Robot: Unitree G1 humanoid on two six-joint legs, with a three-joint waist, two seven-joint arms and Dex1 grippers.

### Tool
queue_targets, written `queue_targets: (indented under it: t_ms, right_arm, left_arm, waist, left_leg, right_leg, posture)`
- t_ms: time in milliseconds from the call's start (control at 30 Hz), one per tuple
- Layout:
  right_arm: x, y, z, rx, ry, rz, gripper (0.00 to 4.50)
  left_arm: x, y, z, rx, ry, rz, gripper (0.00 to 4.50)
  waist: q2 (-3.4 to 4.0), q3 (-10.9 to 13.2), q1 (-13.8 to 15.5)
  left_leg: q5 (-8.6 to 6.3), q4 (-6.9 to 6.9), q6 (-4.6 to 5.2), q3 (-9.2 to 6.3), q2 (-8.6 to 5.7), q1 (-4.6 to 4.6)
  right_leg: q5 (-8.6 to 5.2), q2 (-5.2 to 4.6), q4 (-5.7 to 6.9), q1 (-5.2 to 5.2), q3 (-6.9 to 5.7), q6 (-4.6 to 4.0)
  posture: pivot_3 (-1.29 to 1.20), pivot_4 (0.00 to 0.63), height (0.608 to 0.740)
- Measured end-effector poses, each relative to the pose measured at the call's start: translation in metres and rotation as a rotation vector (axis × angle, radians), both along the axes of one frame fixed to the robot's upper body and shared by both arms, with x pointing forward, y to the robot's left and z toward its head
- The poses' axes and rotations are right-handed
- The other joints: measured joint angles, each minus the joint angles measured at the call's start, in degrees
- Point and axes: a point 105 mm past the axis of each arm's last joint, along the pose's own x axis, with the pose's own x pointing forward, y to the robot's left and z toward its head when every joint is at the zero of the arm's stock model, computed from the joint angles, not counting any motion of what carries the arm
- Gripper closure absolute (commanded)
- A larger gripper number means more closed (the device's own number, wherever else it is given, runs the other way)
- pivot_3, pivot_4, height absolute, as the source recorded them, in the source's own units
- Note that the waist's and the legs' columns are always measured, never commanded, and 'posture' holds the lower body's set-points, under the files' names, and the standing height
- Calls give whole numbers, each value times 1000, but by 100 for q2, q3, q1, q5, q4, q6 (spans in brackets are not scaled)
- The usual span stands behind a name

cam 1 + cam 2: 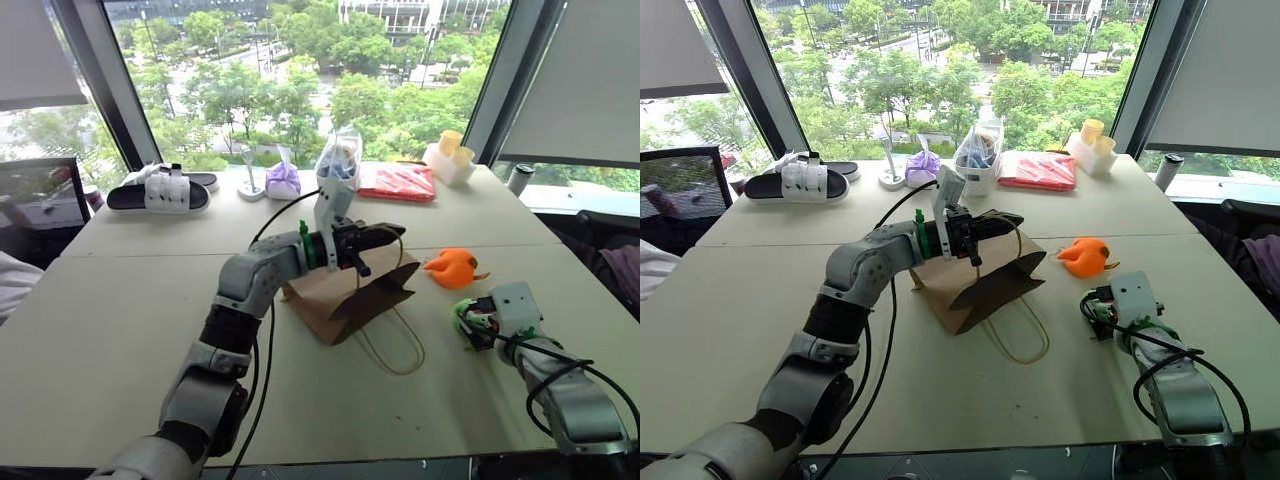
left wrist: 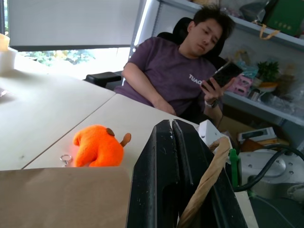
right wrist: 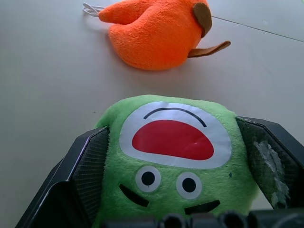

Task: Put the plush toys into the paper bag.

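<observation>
Brown kraft paper bag (image 1: pixel 345 292) lies on its side near the middle of the pale worktop (image 1: pixel 120 330), mouth facing my right, one twine loop handle (image 1: pixel 392 345) trailing flat on the surface toward me. My left claw (image 1: pixel 388 236) hovers over the bag's upper edge, fingers pressed together on the other twine handle; in the left wrist view I see that strand (image 2: pixel 205 183) pinched between the two black fingers (image 2: pixel 164 175). Orange plush toy (image 1: pixel 454 268) sits on the worktop just to the right of the bag's mouth, apart from it. Green plush toy (image 3: pixel 173 159) rests between the fingers of my right claw (image 1: pixel 470 322), nearer me than the orange one; the fingers stand spread on either side of it, and I cannot tell whether they press it. Its white patch with the red mouth faces up at the wrist camera. Along the far edge by the window: black-and-white sandals (image 1: pixel 160 190), purple tied pouch (image 1: pixel 283 180), clear bag (image 1: pixel 338 160), red packet (image 1: pixel 397 182). A person (image 2: pixel 183 71) sits in a chair beyond the worktop's right side, holding a phone.
</observation>
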Motion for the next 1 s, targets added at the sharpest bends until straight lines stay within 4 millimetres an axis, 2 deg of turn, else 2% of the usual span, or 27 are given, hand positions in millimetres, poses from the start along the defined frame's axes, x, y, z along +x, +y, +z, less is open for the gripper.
queue_targets:
  t_ms: [33, 233, 300, 733, 800, 867, 900, 933, 1000]
  right_arm:
    - [1, -1, -1, 1, 2, -4, 855]
    - [0, -5, -1, 60, -13, -32, 3699]
    - [-1, -6, 1, 67, -14, -34, 4464]
    - [-7, -3, 2, 84, -18, 24, 4464]
    - [-16, 42, 29, 184, -71, 291, 4464]
    - [-28, 91, 72, 233, -188, 561, 4464]
    - [-31, 106, 89, 235, -243, 635, 4464]
    - [-32, 112, 99, 233, -272, 666, 4464]
    - [-33, 113, 98, 245, -261, 670, 4464]
  left_arm:
    - [-1, 0, -2, 4, 1, 0, 4500]
    - [0, 1, -8, 10, 11, 12, 4500]
    - [0, 2, -8, 11, 11, 15, 4500]
    - [2, 3, -7, 11, 9, 25, 4500]
    - [5, 4, 1, -16, 14, 27, 4500]
    - [6, 2, 13, -31, -8, 20, 4500]
    - [3, -3, 18, -40, -21, 1, 4500]
    - [2, -5, 21, -43, -30, -12, 4500]
    - [4, -2, 20, -40, -33, -5, 4500]
  waist:
    - [0, 0, 2]
    - [0, 0, 2]
    - [0, 0, 0]
    - [1, 0, -3]
    - [14, 9, -27]
    - [14, 11, -67]
    - [12, 11, -57]
    - [11, 10, -37]
    - [5, 7, 0]
  left_leg:
    - [0, 1, 0, -1, 0, 0]
    - [0, 3, 1, -2, -1, -2]
    - [-1, 3, 1, -2, -1, -2]
    - [-2, 1, 3, -3, -1, -3]
    - [-2, -1, 4, -3, 1, -9]
    - [-5, -2, 8, -3, 4, -4]
    - [-5, -1, 8, -4, 4, 0]
    - [-5, -1, 8, -5, 4, 2]
    - [-5, 3, 8, -8, 3, -4]
  right_leg:
    - [0, 0, -3, 2, 0, 0]
    - [1, 0, -6, 4, -1, 1]
    - [1, 0, -6, 3, -1, 1]
    - [1, 0, -7, 2, -2, 1]
    - [1, 1, -9, -5, -3, 3]
    - [0, 5, -9, -4, -3, 4]
    - [0, 5, -11, 5, -6, 5]
    - [0, 5, -17, 10, -7, 5]
    - [0, 4, -17, 8, -9, 4]
  posture:
    - [0, 150, 740]
    - [0, 150, 740]
    - [0, 150, 740]
    - [0, 150, 740]
    - [0, 150, 740]
    - [0, 150, 740]
    - [0, 150, 740]
    - [0, 150, 740]
    - [0, 150, 740]
